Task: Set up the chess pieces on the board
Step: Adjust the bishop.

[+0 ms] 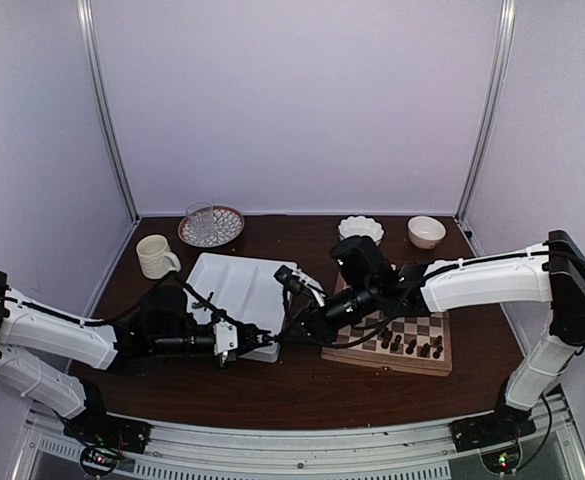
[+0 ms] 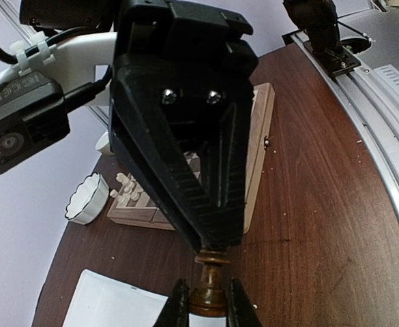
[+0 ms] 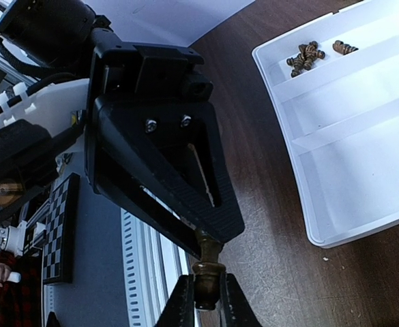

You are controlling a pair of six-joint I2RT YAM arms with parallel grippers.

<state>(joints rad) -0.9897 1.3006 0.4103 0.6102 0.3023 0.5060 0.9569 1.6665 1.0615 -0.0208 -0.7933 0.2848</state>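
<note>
in left pincer [image 2: 208,313], dark glossy chessman [image 2: 210,281]

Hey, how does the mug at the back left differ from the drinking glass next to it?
The mug is cream and opaque, with a handle; the glass is clear and has none. The mug stands on the table itself; the glass stands on a patterned plate. Both are upright.

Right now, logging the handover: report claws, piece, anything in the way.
Left claw shut on dark chess piece. Right claw shut on same piece. Piece off the table, beside tray, not on board. Right arm over board.
</note>
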